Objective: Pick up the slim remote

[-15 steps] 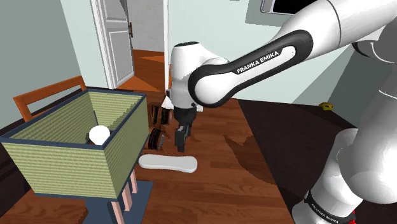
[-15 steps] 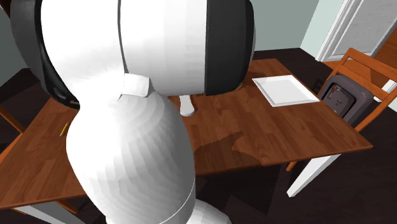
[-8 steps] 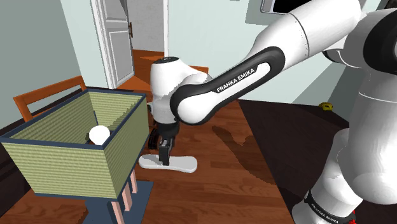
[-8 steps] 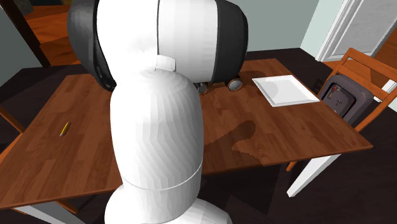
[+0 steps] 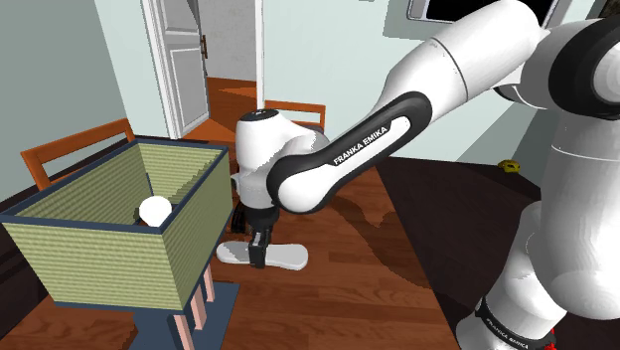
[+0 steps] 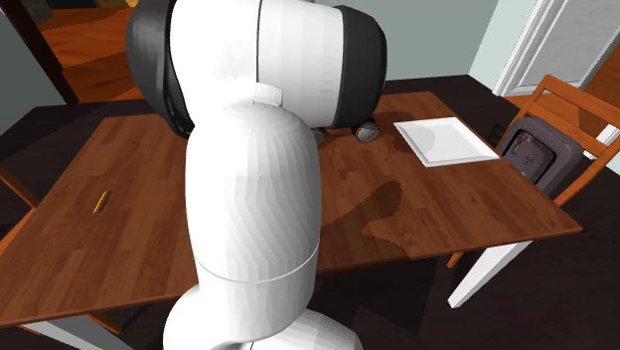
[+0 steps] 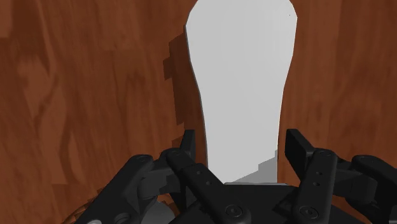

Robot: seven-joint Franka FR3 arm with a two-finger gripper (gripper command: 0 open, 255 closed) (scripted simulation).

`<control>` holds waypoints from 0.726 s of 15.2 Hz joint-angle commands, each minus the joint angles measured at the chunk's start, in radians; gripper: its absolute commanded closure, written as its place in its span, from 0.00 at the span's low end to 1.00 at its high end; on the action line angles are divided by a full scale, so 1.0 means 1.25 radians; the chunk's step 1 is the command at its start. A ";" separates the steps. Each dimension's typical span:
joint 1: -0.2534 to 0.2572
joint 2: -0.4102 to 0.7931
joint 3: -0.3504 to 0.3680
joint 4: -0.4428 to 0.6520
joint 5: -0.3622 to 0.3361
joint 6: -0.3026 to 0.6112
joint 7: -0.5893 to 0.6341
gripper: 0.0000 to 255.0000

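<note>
— How far along are we with the slim remote [image 5: 289, 259]?

— At the grasp itself, we judge. The reach looks done: the jaws are down at the bench [image 5: 338, 298], astride the remote. It lies flat on the wood, near the green lamp [image 5: 99, 254] and to its right in the shoulder view.

— Do we have hold of it?

— Not yet. In the wrist view the jaws stand apart, with one of the fingers [image 7: 298, 151] on either side of the remote's narrow middle. Each seems just clear of its edge. The wider end runs away from the hand.

— What is left for us?

— Closing on it, then lifting. The remote rests on the bench, unlifted.
</note>
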 commanded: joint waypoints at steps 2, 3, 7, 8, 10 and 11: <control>0.000 0.001 0.000 -0.001 0.000 0.002 0.000 1.00; 0.000 0.001 0.000 -0.001 0.000 0.002 0.000 1.00; 0.000 0.001 0.000 -0.002 0.000 0.002 0.000 1.00; 0.000 0.000 0.000 -0.002 0.000 0.002 0.000 1.00; 0.000 -0.005 0.001 0.003 0.003 -0.008 -0.001 1.00; -0.001 -0.011 0.002 0.007 0.006 -0.017 -0.003 1.00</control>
